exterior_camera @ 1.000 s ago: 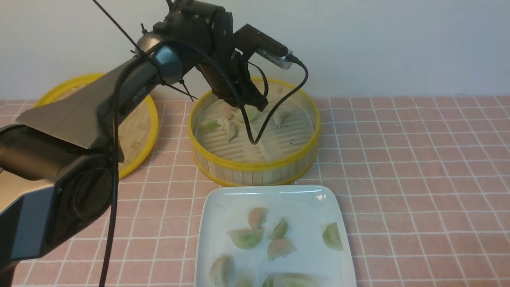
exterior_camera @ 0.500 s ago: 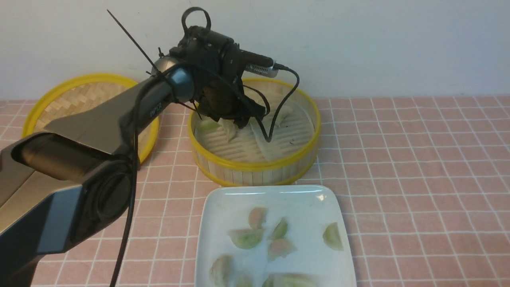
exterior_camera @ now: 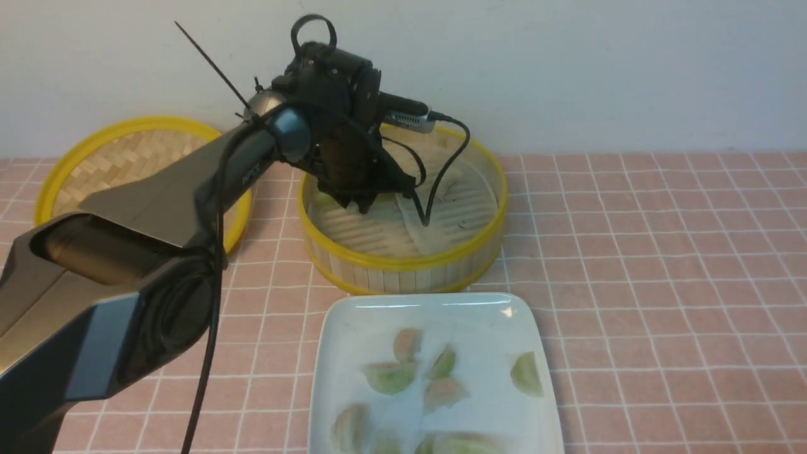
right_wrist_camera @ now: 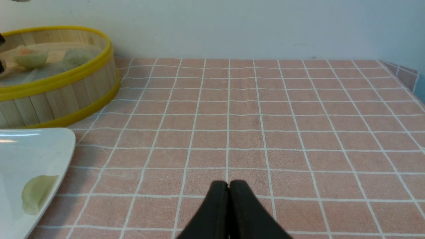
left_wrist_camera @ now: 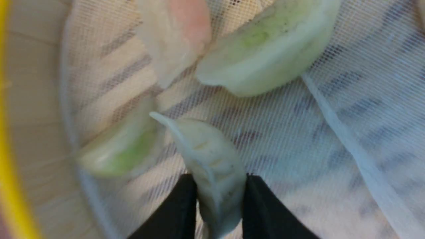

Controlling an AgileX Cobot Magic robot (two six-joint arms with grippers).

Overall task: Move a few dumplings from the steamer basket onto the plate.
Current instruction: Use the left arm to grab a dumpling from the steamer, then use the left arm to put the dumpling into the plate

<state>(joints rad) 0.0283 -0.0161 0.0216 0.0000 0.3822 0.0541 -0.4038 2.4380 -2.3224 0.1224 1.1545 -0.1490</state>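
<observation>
Several dumplings (exterior_camera: 391, 377) lie on the plate (exterior_camera: 378, 315); others sit in the steamer basket (exterior_camera: 403, 271), where the left jaws clamp a pale dumpling (left_wrist_camera: 212, 159). The right jaws rest together above the pink tiled table (right_wrist_camera: 298, 116).

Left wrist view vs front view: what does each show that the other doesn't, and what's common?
Left wrist only: the left gripper closed on both sides of a pale dumpling, plus the mesh liner and a pink dumpling. Front only: the plate with several dumplings on it, and the lid; here the arm hides the grasp. Both: the steamer basket and a green dumpling inside it.
</observation>
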